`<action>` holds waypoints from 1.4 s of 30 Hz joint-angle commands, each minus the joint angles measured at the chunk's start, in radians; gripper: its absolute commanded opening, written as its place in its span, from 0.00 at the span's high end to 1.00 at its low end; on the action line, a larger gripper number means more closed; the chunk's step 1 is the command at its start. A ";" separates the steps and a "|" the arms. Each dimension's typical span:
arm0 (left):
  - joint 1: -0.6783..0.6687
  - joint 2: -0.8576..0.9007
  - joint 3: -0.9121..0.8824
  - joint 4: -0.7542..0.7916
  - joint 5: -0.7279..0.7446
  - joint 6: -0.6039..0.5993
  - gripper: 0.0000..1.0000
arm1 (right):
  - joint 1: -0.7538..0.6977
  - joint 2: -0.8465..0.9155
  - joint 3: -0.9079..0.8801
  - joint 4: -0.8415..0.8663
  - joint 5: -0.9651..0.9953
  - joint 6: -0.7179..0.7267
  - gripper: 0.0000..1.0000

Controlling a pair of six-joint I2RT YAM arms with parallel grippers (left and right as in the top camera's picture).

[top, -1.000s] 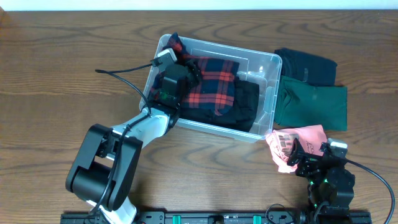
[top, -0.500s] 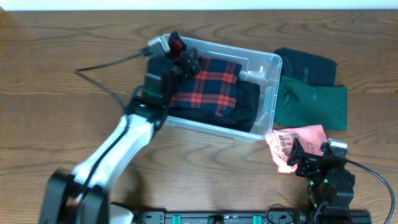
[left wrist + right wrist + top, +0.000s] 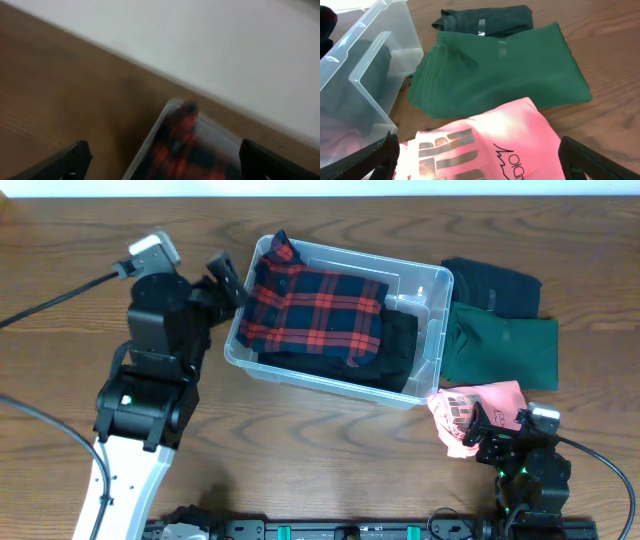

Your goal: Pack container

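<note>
The clear plastic container [image 3: 432,330] sits mid-table. It holds a red and black plaid shirt [image 3: 318,313] on top of dark clothes [image 3: 396,345]. It shows blurred in the left wrist view [image 3: 150,145]. My left gripper [image 3: 228,283] is open and empty, just left of the container's far left corner. My right gripper [image 3: 497,426] is open near the front edge, over a folded pink shirt [image 3: 476,405] with dark print; the pink shirt lies between its fingers in the right wrist view [image 3: 485,145].
A folded green garment [image 3: 502,351] lies right of the container, with a folded black garment [image 3: 492,285] behind it. Both show in the right wrist view, green [image 3: 505,75] and black [image 3: 482,20]. A black cable [image 3: 60,295] trails from the left arm.
My left gripper has let go of the plaid shirt inside the container and pulled up and out to the left. The plaid shirt now lies spread in the container. The right arm has not moved.
</note>
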 commanded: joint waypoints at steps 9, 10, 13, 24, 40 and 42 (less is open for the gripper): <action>0.003 0.214 -0.012 -0.027 0.004 0.661 0.05 | 0.011 0.000 -0.002 -0.003 0.013 0.004 0.01; 0.003 0.254 -0.012 -0.015 -0.017 0.719 0.04 | 0.011 0.000 -0.002 -0.003 0.013 0.004 0.01; 0.003 0.367 -0.012 0.006 -0.020 0.803 0.05 | 0.011 0.000 -0.002 -0.003 0.013 0.004 0.01; 0.014 0.580 -0.012 0.054 0.013 0.677 0.28 | 0.011 0.000 -0.002 -0.003 0.013 0.004 0.01; 0.270 0.581 -0.012 -0.010 0.079 0.235 0.70 | 0.011 0.000 -0.002 -0.003 0.013 0.004 0.01; 0.298 0.581 -0.012 -0.005 0.083 0.245 0.69 | 0.011 0.000 -0.002 -0.004 0.013 0.004 0.01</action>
